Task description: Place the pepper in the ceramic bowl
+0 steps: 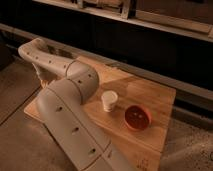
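The ceramic bowl (138,117) is red, shallow and round, and sits on the right part of the wooden table (155,95). Its inside looks empty. The pepper is not in view; the arm may cover it. My arm (70,115) rises from the bottom of the view, bends at an elbow (80,80) and reaches to the far left. The gripper (45,79) hangs at the end of the arm over the table's left edge, mostly hidden behind the arm and far from the bowl.
A small white paper cup (109,100) stands upright on the table just left of the bowl. A dark shelf unit (150,35) runs along the back. Concrete floor (15,95) lies to the left, with more floor right of the table.
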Controlling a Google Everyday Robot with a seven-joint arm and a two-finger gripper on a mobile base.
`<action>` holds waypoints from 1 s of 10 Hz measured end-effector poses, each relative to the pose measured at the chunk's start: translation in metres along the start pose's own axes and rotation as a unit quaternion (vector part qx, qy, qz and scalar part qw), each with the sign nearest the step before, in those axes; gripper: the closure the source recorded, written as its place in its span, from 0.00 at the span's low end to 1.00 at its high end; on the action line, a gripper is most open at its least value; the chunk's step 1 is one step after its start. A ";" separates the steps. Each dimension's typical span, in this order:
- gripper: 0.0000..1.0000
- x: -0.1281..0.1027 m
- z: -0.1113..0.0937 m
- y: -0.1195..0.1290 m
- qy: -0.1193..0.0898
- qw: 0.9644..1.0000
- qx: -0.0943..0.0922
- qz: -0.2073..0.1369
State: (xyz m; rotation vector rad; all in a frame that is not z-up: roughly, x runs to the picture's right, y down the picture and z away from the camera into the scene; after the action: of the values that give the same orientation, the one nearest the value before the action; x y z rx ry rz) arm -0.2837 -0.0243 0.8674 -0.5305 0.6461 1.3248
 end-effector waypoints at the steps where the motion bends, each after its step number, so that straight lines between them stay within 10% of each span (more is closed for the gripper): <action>1: 0.35 -0.005 -0.003 -0.009 -0.002 1.000 0.000 0.010; 10: 0.35 0.009 0.011 -0.055 0.020 0.998 0.020 0.048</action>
State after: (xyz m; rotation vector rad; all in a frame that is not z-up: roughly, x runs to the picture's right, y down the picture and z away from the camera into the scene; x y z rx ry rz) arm -0.2275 -0.0198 0.8687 -0.4989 0.7365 1.3907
